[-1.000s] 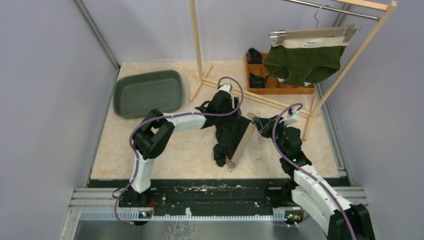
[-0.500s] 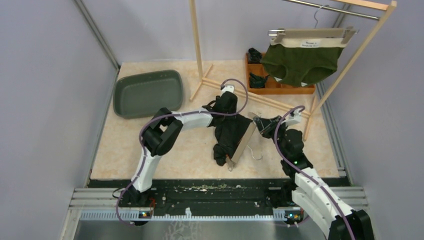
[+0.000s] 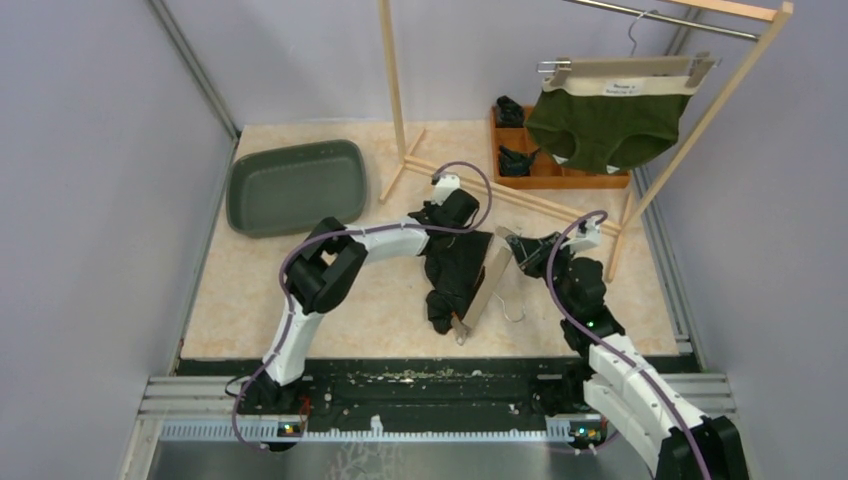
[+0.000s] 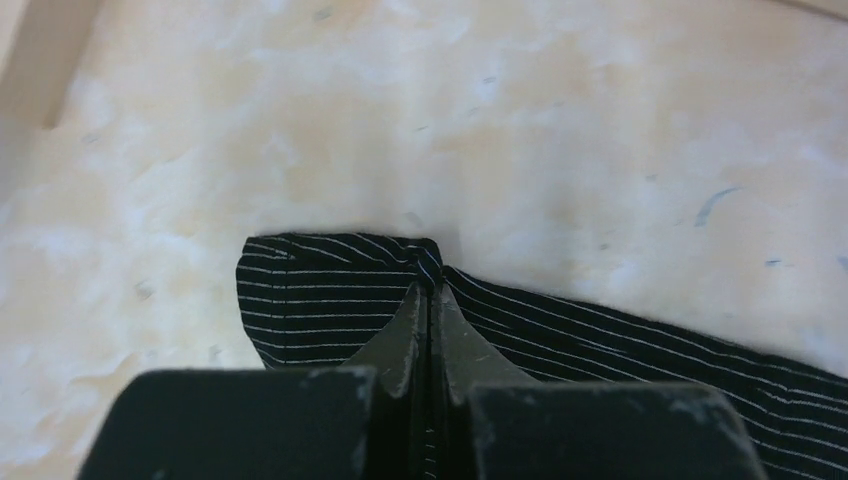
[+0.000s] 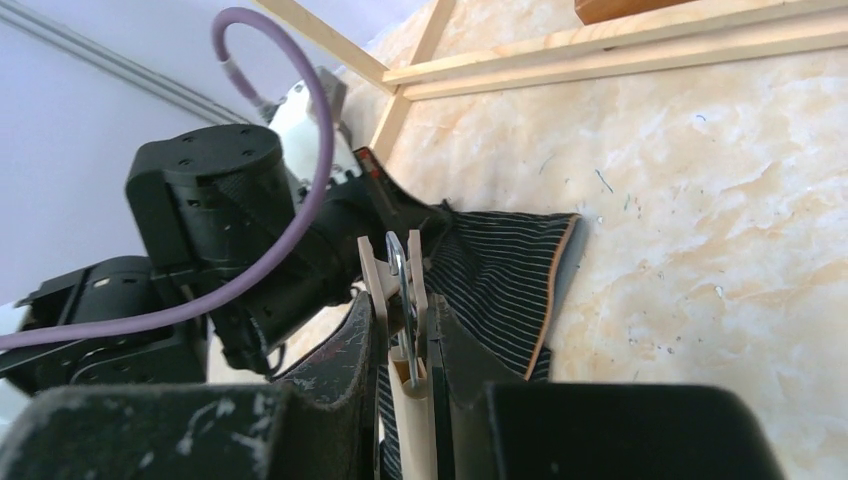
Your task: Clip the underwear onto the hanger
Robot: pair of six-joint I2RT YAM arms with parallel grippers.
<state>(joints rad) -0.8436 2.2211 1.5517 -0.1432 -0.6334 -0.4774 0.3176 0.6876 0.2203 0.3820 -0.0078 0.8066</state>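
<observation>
Left elbow has swung right, tugging a corner of the underwear slightly farther; left end effector is pinched tight on it, mid-worktop. Right end effector squeezes the hanger clip. Next, probably: let go of that corner

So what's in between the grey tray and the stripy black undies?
Mostly bare table, with the left arm stretching across it between the tray and the underwear. The top view shows it.
</observation>
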